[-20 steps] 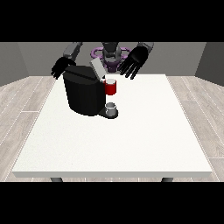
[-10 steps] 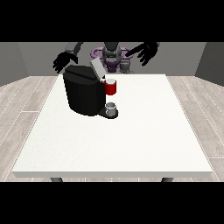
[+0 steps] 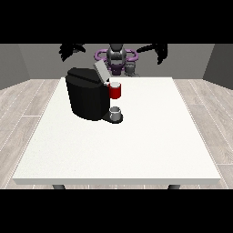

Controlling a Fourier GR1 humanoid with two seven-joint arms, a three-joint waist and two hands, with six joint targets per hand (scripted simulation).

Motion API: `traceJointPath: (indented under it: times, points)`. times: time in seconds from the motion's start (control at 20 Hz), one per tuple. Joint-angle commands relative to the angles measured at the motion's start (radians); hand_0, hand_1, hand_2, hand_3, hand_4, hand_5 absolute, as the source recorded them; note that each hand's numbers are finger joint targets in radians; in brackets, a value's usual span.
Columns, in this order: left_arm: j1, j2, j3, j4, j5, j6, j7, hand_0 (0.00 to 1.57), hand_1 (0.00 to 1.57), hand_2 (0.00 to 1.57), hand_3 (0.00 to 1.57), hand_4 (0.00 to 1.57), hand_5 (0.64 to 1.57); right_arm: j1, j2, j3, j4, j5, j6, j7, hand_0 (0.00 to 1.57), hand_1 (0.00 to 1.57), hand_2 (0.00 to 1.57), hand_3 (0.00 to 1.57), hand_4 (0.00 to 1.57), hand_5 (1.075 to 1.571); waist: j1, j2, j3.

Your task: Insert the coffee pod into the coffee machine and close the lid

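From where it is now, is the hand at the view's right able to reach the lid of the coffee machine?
Probably yes. The hand at the view's right is raised behind the table's far edge, and nothing stands between it and the open lid of the coffee machine.

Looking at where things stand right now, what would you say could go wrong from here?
Both robot hands, at the view's left and right, are raised behind the table, far from the coffee machine, whose lid stands open. A descending hand might knock that tilted lid. The red thing at the machine is its pod holder.
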State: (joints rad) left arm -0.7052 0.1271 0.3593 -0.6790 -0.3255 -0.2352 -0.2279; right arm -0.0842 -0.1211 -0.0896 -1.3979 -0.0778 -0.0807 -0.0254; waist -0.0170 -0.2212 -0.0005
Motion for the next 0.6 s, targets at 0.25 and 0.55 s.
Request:
traceJointPath:
  times: [0.25, 0.55]
  points:
    - [0.133, -0.074, 0.007, -0.098, 0.106, -0.043, 0.018, 0.0, 0.0, 0.0, 0.0, 0.0, 1.571, -0.063, -0.055, 0.013, -0.076, -0.019, 0.077, 0.063, 0.0, 0.0, 0.0, 0.0, 0.0, 1.571, 0.089, -0.035, 0.0006]
    - [0.224, -0.095, -0.012, -0.182, 0.154, -0.067, 0.011, 0.0, 0.0, 0.0, 0.0, 0.0, 1.571, -0.147, -0.046, 0.065, -0.11, 0.018, 0.076, 0.127, 0.0, 0.0, 0.0, 0.0, 0.0, 1.571, 0.119, 0.001, 0.0004]
